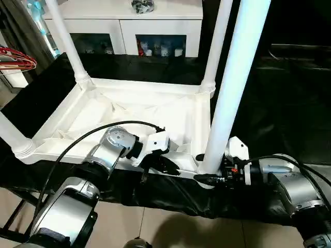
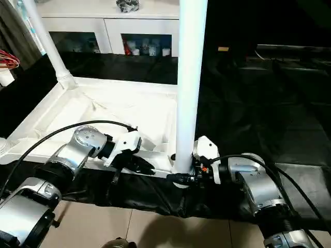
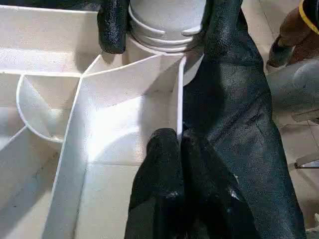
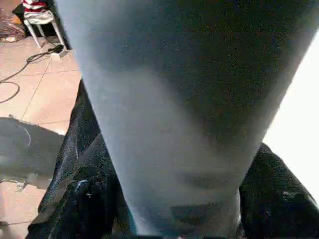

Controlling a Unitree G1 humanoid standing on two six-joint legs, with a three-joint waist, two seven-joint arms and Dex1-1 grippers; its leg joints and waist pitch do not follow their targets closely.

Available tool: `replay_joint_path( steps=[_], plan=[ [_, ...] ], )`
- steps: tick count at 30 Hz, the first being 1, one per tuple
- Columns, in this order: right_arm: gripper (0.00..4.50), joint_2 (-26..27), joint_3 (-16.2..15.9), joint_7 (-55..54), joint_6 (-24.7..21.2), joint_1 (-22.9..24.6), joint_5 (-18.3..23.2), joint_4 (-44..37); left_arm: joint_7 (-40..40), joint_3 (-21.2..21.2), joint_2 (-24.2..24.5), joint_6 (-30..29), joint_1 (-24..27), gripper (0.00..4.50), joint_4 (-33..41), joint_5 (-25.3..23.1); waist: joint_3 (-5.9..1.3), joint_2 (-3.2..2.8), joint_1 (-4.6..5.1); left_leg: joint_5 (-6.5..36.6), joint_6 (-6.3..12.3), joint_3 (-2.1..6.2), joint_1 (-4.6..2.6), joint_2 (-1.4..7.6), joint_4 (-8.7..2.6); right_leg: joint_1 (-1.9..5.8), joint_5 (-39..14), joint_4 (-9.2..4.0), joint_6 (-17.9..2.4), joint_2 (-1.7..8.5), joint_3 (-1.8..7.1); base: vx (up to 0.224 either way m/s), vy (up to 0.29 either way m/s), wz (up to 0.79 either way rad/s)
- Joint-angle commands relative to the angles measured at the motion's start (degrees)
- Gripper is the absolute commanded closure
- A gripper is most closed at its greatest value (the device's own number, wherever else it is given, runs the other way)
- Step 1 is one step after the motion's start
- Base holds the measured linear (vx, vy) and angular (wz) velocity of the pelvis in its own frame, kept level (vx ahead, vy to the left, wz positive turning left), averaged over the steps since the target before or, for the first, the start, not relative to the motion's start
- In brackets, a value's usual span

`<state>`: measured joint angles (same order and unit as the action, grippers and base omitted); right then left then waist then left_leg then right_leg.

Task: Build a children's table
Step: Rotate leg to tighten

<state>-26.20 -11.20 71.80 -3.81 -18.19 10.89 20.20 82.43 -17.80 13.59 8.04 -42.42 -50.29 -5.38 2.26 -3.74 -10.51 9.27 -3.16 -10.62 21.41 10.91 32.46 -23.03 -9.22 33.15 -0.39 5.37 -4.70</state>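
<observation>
Where ribbed, glossy white tabletop [image 1: 155, 111]

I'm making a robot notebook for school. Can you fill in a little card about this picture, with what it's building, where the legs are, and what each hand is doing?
Building: a white tabletop, lying upside down on a black cloth
Legs standing up: four, one in each corner
Nearest leg: in the near right corner socket
Right gripper: its fingers sit on both sides of that leg's base
Left gripper: shut, pinching a thin wall of the tabletop beside the same corner
Behind: a white cabinet with glass doors
</observation>
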Motion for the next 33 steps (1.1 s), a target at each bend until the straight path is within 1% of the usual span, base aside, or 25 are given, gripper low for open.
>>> replay_joint_path(
  steps=[1,2,3,4,6,8,12,16,18,23,33],
  plan=[
    [1.82,1.6,-4.9,3.2,-0.9,1.3,-0.2,-2.5,-1.2,1.1,-2.0,1.1,-2.9,4.5,0.9,2.3,-3.72,0.83,0.13,14.3,4.48,0.93,-0.64,2.55,-3.22,2.92,-13.9,-3.52,-12.2,3.7,2.32,0.0,0.0,0.0],
    [1.83,1.6,-4.9,3.1,-1.0,1.3,-0.2,-2.6,-1.1,1.2,-2.1,1.0,-2.9,4.5,0.9,2.3,-3.77,0.81,0.08,14.1,4.54,0.95,-0.65,2.59,-3.22,2.94,-13.7,-3.47,-12.2,3.72,2.31,0.0,0.0,0.0],
    [1.83,1.9,-4.5,2.6,-1.1,1.5,0.0,-2.7,-1.2,1.3,-2.1,0.9,-2.9,4.5,0.8,2.4,-3.74,1.03,0.12,13.9,4.65,0.9,-0.6,2.54,-3.19,2.94,-13.5,-3.46,-12.3,3.67,2.31,0.0,0.0,0.0],
    [1.83,2.0,-4.3,2.2,-1.1,1.5,0.2,-2.8,-1.2,1.3,-2.1,0.8,-2.9,4.5,0.8,2.4,-3.71,0.93,0.02,14.0,4.65,0.92,-0.66,2.55,-3.2,2.9,-13.8,-3.49,-12.3,3.71,2.3,0.0,0.0,0.0],
    [1.83,3.3,-2.8,-0.1,-0.3,1.9,0.8,-2.8,-2.4,2.0,-2.5,0.0,-3.1,4.5,0.7,2.7,-3.75,1.31,-0.06,13.8,4.67,0.87,-0.68,2.56,-3.17,2.91,-14.7,-3.52,-11.9,3.79,2.32,0.0,0.0,0.0],
    [1.83,4.0,-2.2,-1.3,0.3,2.0,0.9,-2.6,-3.6,2.2,-2.6,-0.4,-3.3,4.5,0.4,2.5,-3.68,1.13,-0.11,13.6,4.65,0.88,-0.57,2.55,-3.18,2.82,-15.4,-3.58,-11.6,3.79,2.31,0.0,0.0,0.0],
    [1.83,4.0,-2.2,-1.3,0.3,2.0,0.9,-2.6,-3.6,2.2,-2.6,-0.4,-3.3,4.5,0.4,2.5,-3.58,1.11,-0.11,14.8,4.05,0.97,-0.67,2.59,-3.37,2.78,-17.6,-3.81,-10.9,3.81,2.32,0.0,0.0,0.0],
    [1.83,4.0,-2.2,-1.3,0.3,2.0,0.9,-2.6,-3.6,2.2,-2.6,-0.4,-3.3,4.5,0.4,2.5,-3.64,1.06,-0.13,14.8,4.07,0.95,-0.72,2.62,-3.31,2.71,-16.5,-3.72,-11.2,3.78,2.37,0.0,0.0,0.0],
    [1.83,4.0,-2.2,-1.3,0.3,2.0,0.9,-2.6,-3.6,2.2,-2.6,-0.4,-3.3,4.5,0.4,2.5,-3.7,1.13,-0.17,14.1,4.28,0.93,-0.61,2.53,-3.22,2.84,-15.8,-3.62,-11.2,3.82,2.35,0.0,0.0,0.0],
    [1.83,4.0,-2.2,-1.3,0.3,2.0,0.9,-2.6,-3.6,2.2,-2.6,-0.4,-3.3,4.5,0.4,2.5,-3.7,1.07,-0.2,14.1,4.42,0.92,-0.67,2.58,-3.19,2.74,-16.0,-3.65,-11.2,3.78,2.32,0.0,0.0,0.0],
    [1.83,4.0,-2.2,-1.3,0.3,2.0,0.9,-2.6,-3.6,2.2,-2.6,-0.4,-3.3,4.5,0.4,2.5,-3.72,1.09,-0.23,13.9,4.39,0.94,-0.64,2.56,-3.19,2.77,-16.3,-3.65,-11.0,3.78,2.3,0.0,0.0,0.0]
  ],
)
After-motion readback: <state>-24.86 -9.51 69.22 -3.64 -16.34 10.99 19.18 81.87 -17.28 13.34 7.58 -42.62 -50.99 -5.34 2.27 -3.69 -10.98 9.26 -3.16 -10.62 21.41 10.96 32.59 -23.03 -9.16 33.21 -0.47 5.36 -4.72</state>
